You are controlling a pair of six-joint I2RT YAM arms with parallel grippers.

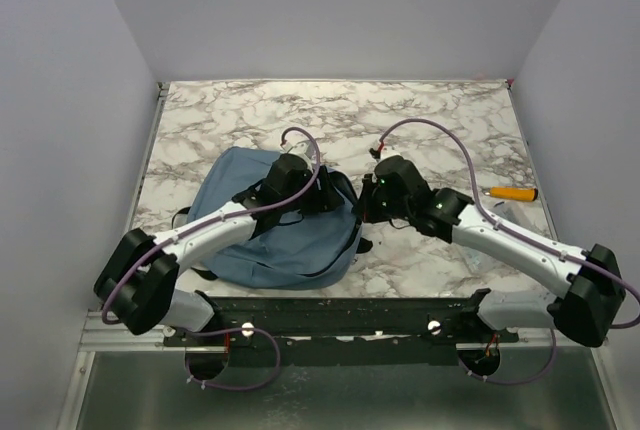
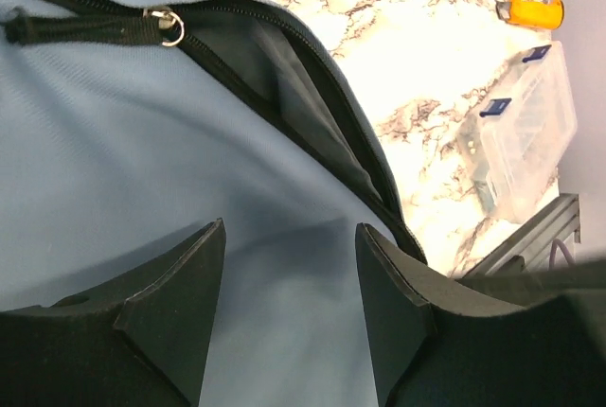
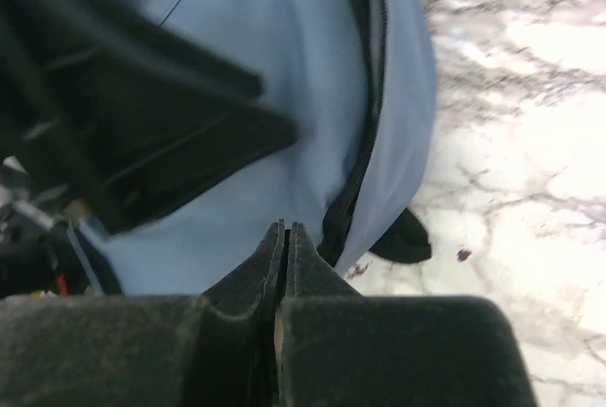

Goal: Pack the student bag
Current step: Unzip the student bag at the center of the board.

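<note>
The dusty-blue student bag [image 1: 270, 240] lies flat on the marble table, left of centre. Its black zipper stands partly open in the left wrist view, showing a dark gap [image 2: 308, 109], with a metal pull ring [image 2: 169, 24] on a black strap. My left gripper [image 1: 322, 196] hovers open just above the bag's fabric [image 2: 142, 142], with only blue cloth between its fingertips [image 2: 289, 227]. My right gripper [image 1: 366, 200] is shut at the bag's right edge. Its tips [image 3: 286, 225] meet over blue fabric beside the zipper line [image 3: 355, 170], and nothing shows between them.
An orange marker-like thing [image 1: 512, 193] [image 2: 532, 12] lies at the table's right side. A clear plastic box [image 1: 503, 218] [image 2: 525, 128] with blue clasps sits just near of it. A dark rail [image 1: 350, 315] runs along the near edge. Grey walls enclose the table.
</note>
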